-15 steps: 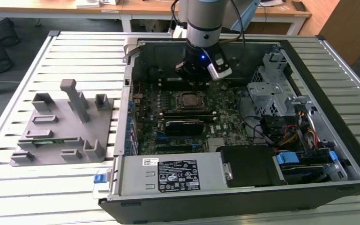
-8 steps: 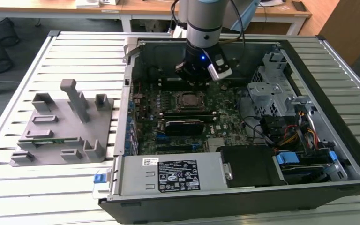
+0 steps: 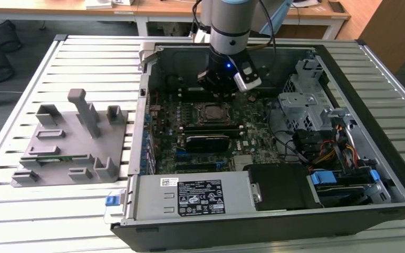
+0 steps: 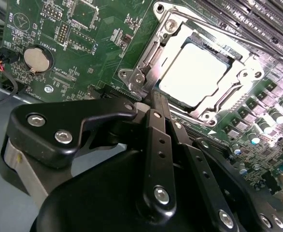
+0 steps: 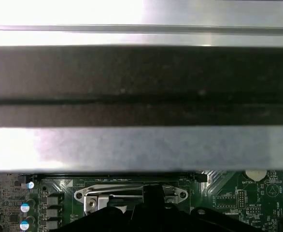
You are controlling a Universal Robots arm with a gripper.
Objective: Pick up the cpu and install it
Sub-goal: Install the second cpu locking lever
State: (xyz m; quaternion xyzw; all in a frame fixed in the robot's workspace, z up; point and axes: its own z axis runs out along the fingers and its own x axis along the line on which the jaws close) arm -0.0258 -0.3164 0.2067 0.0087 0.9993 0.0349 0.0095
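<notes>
While the cpu [image 4: 193, 75] sits in its socket [image 4: 146, 58], the jaws hover pressed together, empty.

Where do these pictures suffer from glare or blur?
Second wrist view: strong glare whitens the silvery square cpu in its socket; the black metal claw close to the lens looks soft. First wrist view: pale metal bands are overexposed and blurred. Exterior view: evenly lit.

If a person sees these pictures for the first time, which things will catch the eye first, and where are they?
The open computer case on the slatted table comes first, with the arm reaching into it and its gripper just above the motherboard socket. In the second wrist view, the bright silvery cpu lies in the socket frame. On the exterior view's left stands a grey parts holder.
</notes>
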